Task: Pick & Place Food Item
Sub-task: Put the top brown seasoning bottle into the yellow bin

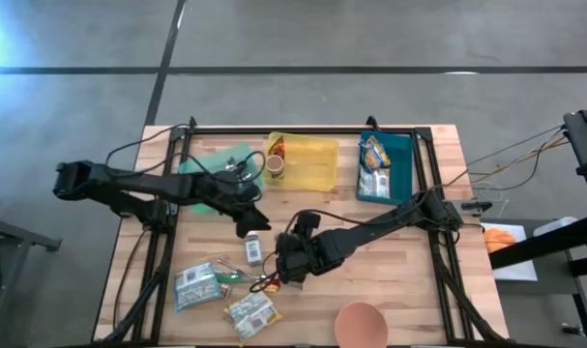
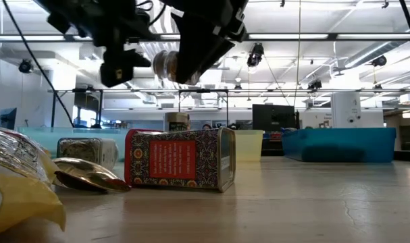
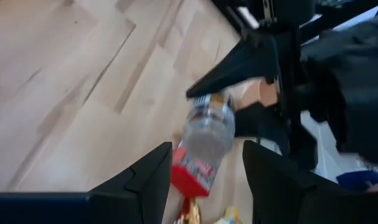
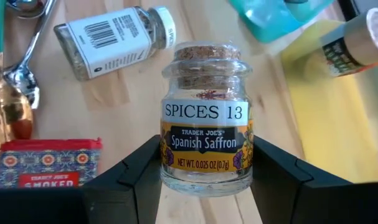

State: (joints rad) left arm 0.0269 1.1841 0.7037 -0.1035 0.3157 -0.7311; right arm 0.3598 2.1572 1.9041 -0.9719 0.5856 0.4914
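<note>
Right end effector [image 4: 204,171]: clamped on small cork-stoppered glass saffron jar [image 4: 205,121], lifted.
Below it: red rectangular spice tin [image 4: 48,162].
Left end effector [image 3: 204,171]: part-open, empty.

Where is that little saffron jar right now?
The Spanish saffron jar is clamped in the right gripper, lifted above mid-table, over the red smoked-spice tin and near the lying spice bottle.

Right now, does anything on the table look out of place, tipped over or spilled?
No spill shows. A labelled spice jar lies on its side, as does the red tin. The right gripper holds the saffron jar upright, above the table.
</note>
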